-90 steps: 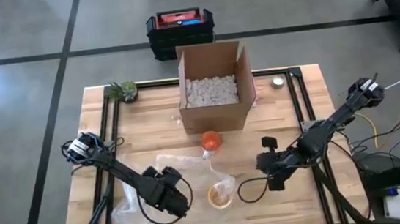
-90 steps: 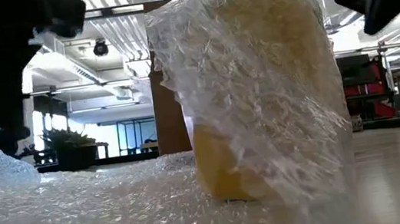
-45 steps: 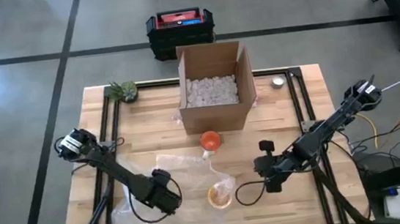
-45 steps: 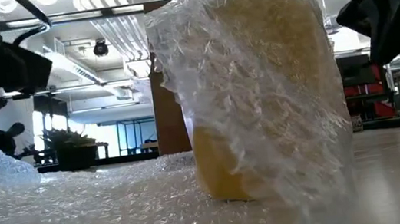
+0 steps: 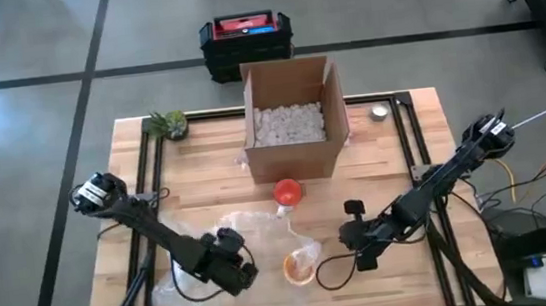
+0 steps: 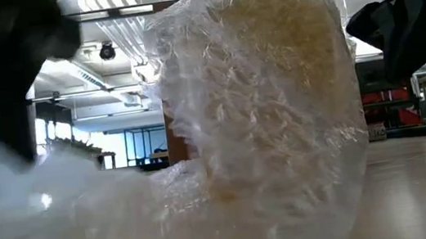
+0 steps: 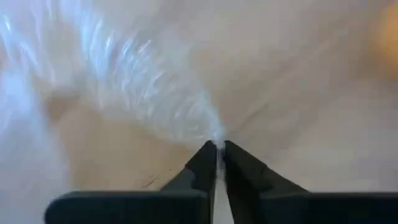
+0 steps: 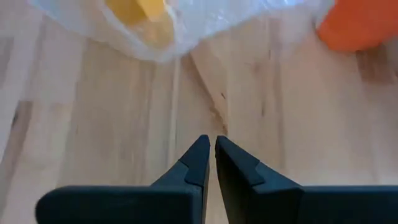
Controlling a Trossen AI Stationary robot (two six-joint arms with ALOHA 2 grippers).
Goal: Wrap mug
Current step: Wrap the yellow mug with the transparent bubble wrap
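Observation:
A yellow mug [image 5: 298,267] stands upright near the table's front edge, under a sheet of clear bubble wrap [image 5: 243,232]. In the low view the bubble wrap [image 6: 261,105] drapes over the yellow mug, which shows dimly through it. My left gripper [image 5: 248,274] is left of the mug, shut on the wrap. My right gripper [image 5: 346,240] is right of the mug. It hovers shut over bare wood [image 8: 205,112] with nothing between its fingers. An orange mug [image 5: 287,192] stands behind the yellow one. My left gripper pinches a gathered bit of the bubble wrap [image 7: 217,138] between its two fingertips. From the pinch the wrap fans out away from the fingers. One layer or several, I cannot tell. The raised wrap [image 6: 52,215] stands off the table left of the mug.
An open cardboard box [image 5: 291,121] of white packing peanuts stands at the back centre. A small plant [image 5: 168,124] sits at the back left and a small round thing [image 5: 380,113] at the back right. Bare wood lies right of the mugs.
My left gripper has drawn the bubble wrap up and toward the yellow mug: the wrap left of the mug has risen off the table and now bunches against it. My right gripper has gone toward the table's left edge, closer to the mug.

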